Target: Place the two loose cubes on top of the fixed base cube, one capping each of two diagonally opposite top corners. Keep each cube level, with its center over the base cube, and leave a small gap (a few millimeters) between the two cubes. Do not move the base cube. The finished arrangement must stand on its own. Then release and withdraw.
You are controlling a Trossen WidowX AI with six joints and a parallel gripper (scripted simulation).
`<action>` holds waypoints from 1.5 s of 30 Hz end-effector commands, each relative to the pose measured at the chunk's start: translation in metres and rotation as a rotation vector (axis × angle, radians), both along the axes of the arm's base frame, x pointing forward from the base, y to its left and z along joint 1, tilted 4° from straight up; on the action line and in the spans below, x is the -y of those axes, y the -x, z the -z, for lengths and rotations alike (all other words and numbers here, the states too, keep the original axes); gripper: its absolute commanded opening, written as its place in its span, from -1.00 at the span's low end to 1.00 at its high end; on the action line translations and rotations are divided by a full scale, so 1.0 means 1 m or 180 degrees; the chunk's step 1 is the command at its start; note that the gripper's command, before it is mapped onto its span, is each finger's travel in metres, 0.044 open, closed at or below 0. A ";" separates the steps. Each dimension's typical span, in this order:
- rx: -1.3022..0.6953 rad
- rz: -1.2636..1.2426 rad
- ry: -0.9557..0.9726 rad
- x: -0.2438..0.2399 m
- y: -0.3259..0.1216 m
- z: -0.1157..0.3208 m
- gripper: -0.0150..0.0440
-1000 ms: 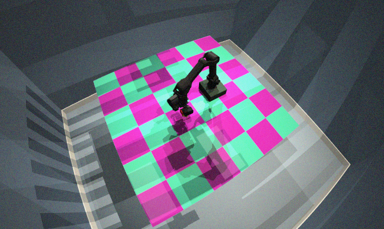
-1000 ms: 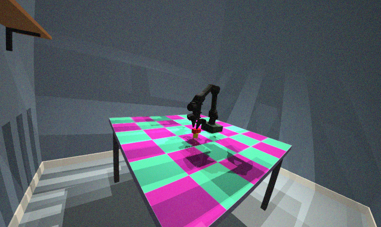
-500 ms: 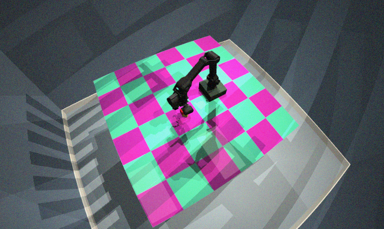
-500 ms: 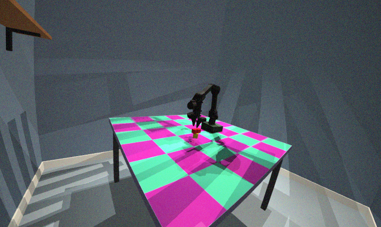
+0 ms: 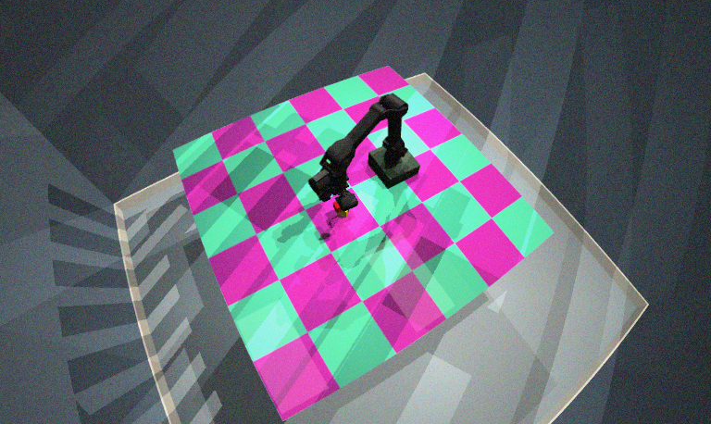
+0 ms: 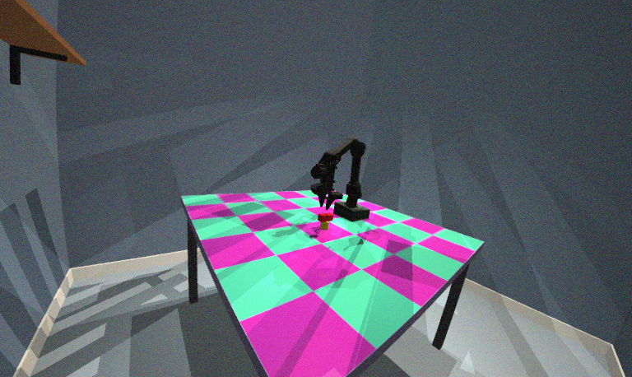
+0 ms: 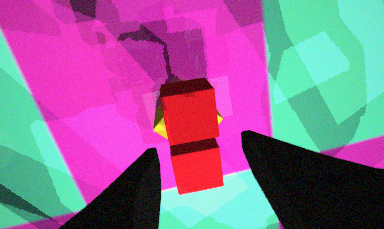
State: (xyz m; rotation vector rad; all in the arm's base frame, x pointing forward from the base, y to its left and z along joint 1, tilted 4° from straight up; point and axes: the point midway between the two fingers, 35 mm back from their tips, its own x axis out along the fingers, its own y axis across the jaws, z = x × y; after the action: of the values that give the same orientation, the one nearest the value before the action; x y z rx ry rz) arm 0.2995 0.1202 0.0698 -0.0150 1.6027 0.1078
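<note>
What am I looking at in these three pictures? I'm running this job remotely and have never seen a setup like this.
The machine is one black jointed arm on a dark block, ending in a two-fingered claw. The first picture looks down from high up. The second looks across the checkered table from one side. The third looks down past the claw's black fingers.

Below the fingers, two red cubes sit above a yellow cube, which stands on a pink square. A dark strip shows between the red ones; I can't tell how wide the gap is. The claw is open, above the cubes, holding nothing.
</note>
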 end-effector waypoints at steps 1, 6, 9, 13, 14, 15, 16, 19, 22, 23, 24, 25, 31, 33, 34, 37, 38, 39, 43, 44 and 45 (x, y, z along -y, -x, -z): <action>0.0038 -0.0011 -0.0014 0.000 -0.002 -0.008 0.20; 0.0038 -0.0011 -0.0014 0.000 -0.002 -0.013 0.20; 0.0038 -0.0011 -0.0014 0.000 -0.003 -0.015 0.20; 0.0038 -0.0011 -0.0014 0.000 -0.003 -0.019 0.20; 0.0038 -0.0011 -0.0014 0.000 -0.003 -0.020 0.20; 0.0038 -0.0011 -0.0014 0.000 -0.003 -0.020 0.20; 0.0038 -0.0011 -0.0014 0.000 -0.003 -0.020 0.20; 0.0038 -0.0011 -0.0014 0.000 -0.003 -0.020 0.20; 0.0038 -0.0011 -0.0014 0.000 -0.003 -0.020 0.20; 0.0027 -0.0006 -0.0010 0.001 -0.002 -0.021 0.29; 0.0020 -0.0002 -0.0007 0.001 -0.002 -0.021 0.38; 0.0016 0.0000 -0.0006 0.001 -0.001 -0.021 0.47; 0.0004 0.0001 -0.0013 -0.045 0.026 -0.023 0.86; 0.0000 0.0001 -0.0020 -0.070 0.045 -0.026 0.86; -0.0003 0.0001 -0.0023 -0.081 0.055 -0.028 0.86; -0.0012 0.0001 -0.0032 -0.105 0.080 -0.031 0.86; -0.0013 0.0001 -0.0033 -0.107 0.082 -0.031 0.86; -0.0013 0.0001 -0.0033 -0.107 0.082 -0.031 0.86; -0.0013 0.0001 -0.0033 -0.107 0.082 -0.031 0.86; -0.0013 0.0001 -0.0033 -0.107 0.082 -0.031 0.86; -0.0013 0.0001 -0.0033 -0.107 0.082 -0.031 0.86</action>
State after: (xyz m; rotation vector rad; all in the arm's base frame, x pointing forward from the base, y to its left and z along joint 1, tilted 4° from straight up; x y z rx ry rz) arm 0.2226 0.2249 0.0994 -0.0131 1.6050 0.1209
